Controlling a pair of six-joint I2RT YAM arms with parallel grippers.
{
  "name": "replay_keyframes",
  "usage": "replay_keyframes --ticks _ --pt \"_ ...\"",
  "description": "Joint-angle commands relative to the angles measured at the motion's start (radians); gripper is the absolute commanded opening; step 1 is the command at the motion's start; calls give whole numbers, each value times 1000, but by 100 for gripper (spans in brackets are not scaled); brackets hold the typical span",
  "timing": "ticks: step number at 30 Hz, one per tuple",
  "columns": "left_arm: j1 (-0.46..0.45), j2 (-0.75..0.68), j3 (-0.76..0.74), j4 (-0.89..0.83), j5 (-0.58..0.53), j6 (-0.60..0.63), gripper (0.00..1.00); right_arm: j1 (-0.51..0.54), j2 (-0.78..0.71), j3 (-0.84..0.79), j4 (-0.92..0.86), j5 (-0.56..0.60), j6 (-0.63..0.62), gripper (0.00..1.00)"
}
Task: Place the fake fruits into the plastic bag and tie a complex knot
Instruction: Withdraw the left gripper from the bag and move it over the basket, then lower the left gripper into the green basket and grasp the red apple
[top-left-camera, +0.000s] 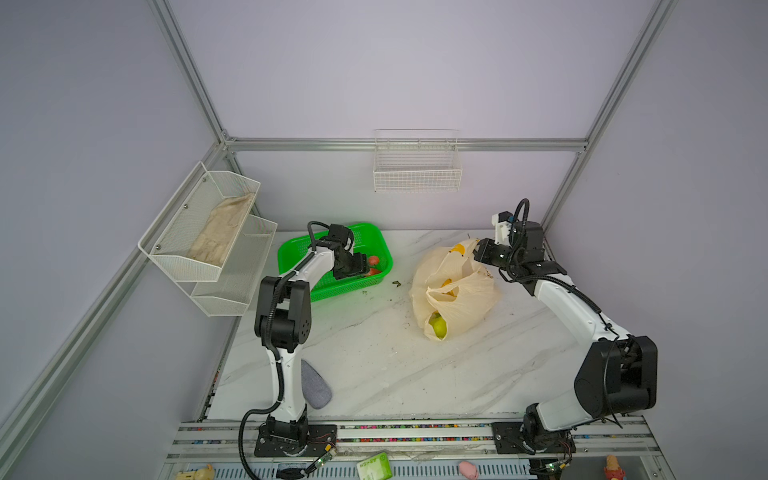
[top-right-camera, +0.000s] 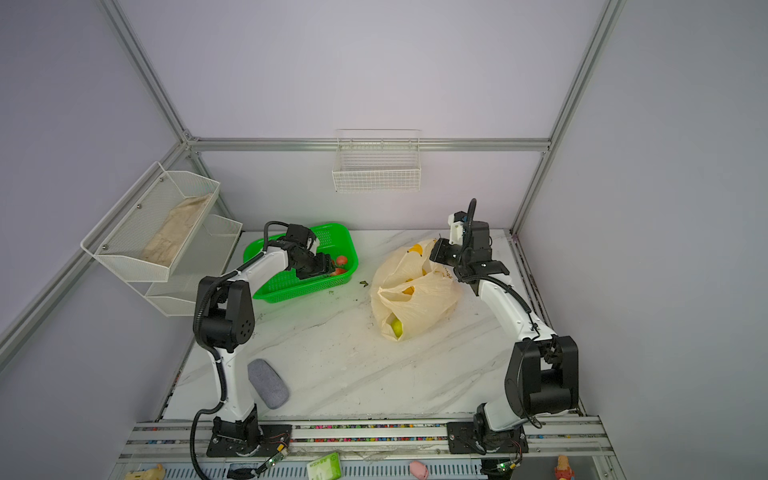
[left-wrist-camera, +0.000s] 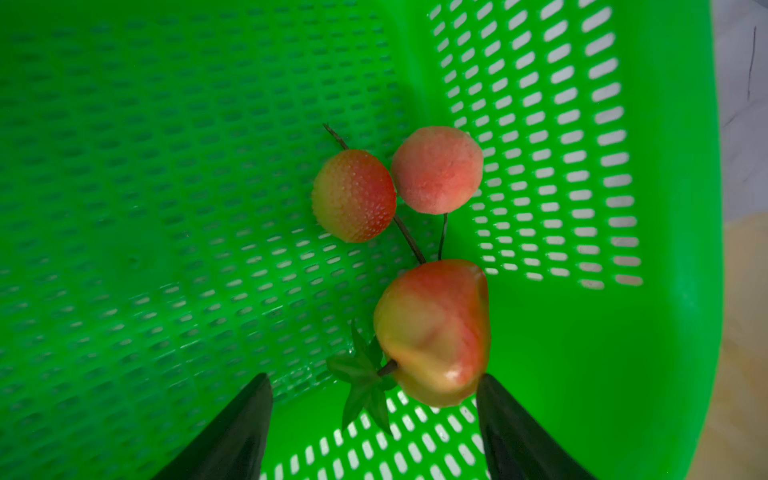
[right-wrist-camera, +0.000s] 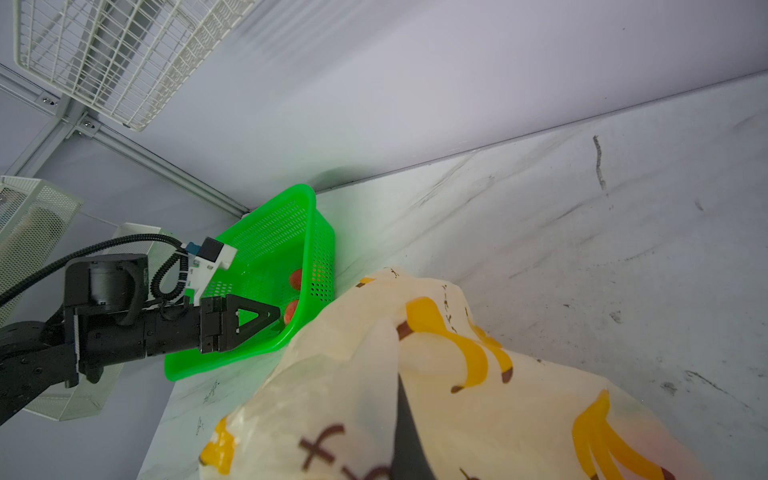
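Left claw (left-wrist-camera: 374, 376), spread, is straddling the pear (left-wrist-camera: 432, 332) in the basket (left-wrist-camera: 665, 208), far left; likely light and slick, best squeezed across its belly. Right claw (top-left-camera: 478, 250) is pinching the bag (top-left-camera: 457, 299) by its rim, far right.

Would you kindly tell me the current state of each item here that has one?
left end effector: open, down inside the green basket, gripping nothing.
right end effector: shut on the plastic bag.
plastic bag: lying on the table, untied, green fruit showing inside.
green basket: upright, holding three fake fruits.
pear-shaped fruit: lying loose in the basket, at the left fingertips.
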Motion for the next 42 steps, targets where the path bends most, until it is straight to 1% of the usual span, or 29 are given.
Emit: replay_keyframes --ticks 1,6,17,21,26,30,32,42 --pt "-6 13 129 -16 140 -7 77 -3 4 7 13 6 -16 0" --pt "-6 52 147 -16 194 -8 77 -3 7 3 16 4 -19 0" --pt "-6 122 171 -16 253 3 73 -4 3 -5 20 5 -19 0" --pt "-6 136 180 -18 250 12 68 -3 4 -4 17 6 -19 0" --pt "-4 134 189 -25 241 17 56 -3 6 -3 17 6 -21 0" --pt "3 91 179 -22 212 14 48 -3 6 0 15 5 -20 0" --pt "10 52 154 -5 197 9 47 -4 6 1 15 5 -20 0" --pt "74 -174 -76 158 140 -62 45 -3 12 4 16 3 -19 0"
